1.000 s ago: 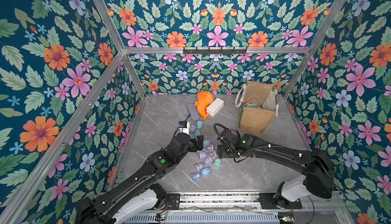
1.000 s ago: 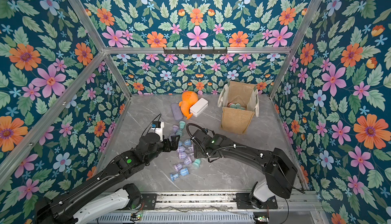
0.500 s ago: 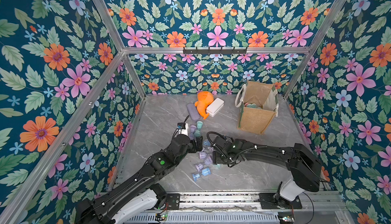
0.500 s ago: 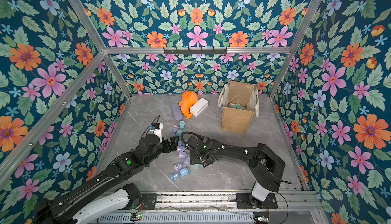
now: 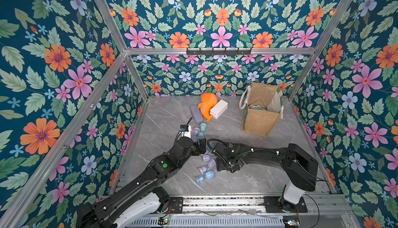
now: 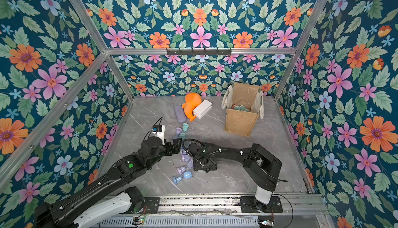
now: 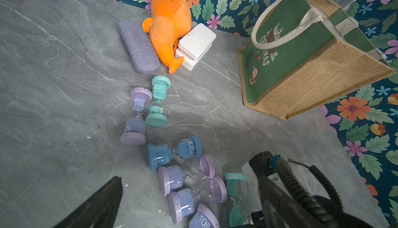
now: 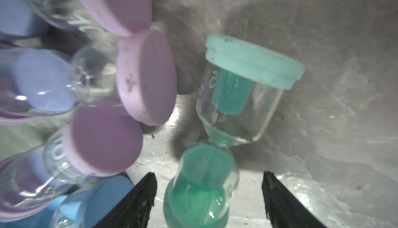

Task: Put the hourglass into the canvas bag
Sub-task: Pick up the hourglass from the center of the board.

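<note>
The grey table point(image 5: 237, 181) carries everything. The bag point(image 5: 257, 122) stands upright at the far right, its mouth open, and round teal and pink caps show inside it. The left arm point(image 5: 150, 173) and right arm point(image 5: 269, 153) both reach in from the near rail to the middle of the table, their wrists close together over a heap of hourglasses.

By the back wall lies an orange whale point(image 5: 207, 105). A white box point(image 5: 219, 108) touches its right side and a grey case point(image 5: 196, 113) lies just beside its left.

The left gripper point(image 5: 200, 148) hovers at the far edge of the heap. Both of its fingers point(image 7: 101, 203) show in its wrist view, and its jaws stand wide open.

The right gripper point(image 8: 208, 173) is low over the table with its jaws apart. They stand on either side of the teal hourglass point(image 8: 232, 99), with a gap on each side. That hourglass lies on the table at the heap's right edge, well apart from the bag.

Purple hourglasses point(image 7: 185, 177) lie just beside it, some touching one another, with a blue hourglass point(image 7: 172, 151) at their far side.
</note>
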`<act>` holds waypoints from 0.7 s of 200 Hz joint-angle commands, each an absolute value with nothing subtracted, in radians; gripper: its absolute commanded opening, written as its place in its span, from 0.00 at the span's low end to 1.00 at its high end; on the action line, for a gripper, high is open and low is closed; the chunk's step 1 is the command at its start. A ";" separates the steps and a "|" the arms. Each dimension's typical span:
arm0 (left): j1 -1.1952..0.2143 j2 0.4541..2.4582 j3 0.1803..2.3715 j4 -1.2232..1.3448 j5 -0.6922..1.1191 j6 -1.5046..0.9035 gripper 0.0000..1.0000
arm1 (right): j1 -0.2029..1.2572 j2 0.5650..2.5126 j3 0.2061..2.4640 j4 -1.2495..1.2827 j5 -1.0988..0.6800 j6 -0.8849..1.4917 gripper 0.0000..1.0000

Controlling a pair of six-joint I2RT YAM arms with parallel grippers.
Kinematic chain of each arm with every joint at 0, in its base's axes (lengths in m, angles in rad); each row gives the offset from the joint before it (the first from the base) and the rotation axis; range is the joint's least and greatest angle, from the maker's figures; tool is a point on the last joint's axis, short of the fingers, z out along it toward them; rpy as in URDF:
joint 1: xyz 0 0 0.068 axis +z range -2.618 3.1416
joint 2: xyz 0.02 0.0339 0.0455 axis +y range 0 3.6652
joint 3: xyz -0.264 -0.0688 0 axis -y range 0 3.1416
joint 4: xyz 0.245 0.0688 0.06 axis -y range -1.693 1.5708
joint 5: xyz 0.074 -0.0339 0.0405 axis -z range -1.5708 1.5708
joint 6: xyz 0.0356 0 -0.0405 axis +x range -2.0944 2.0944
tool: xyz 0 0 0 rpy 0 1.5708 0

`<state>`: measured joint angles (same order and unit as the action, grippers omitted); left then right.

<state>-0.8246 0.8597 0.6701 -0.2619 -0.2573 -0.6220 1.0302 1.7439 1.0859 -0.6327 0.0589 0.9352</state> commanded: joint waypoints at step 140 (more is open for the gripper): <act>-0.824 0.865 0.673 -0.244 -0.271 -0.613 1.00 | 1.053 1.791 1.083 -0.689 0.095 0.966 0.56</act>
<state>-0.8246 0.8661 0.6701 -0.2607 -0.2604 -0.6216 1.0466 1.7840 1.0817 -0.6796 0.0822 0.9482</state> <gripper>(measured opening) 0.998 0.571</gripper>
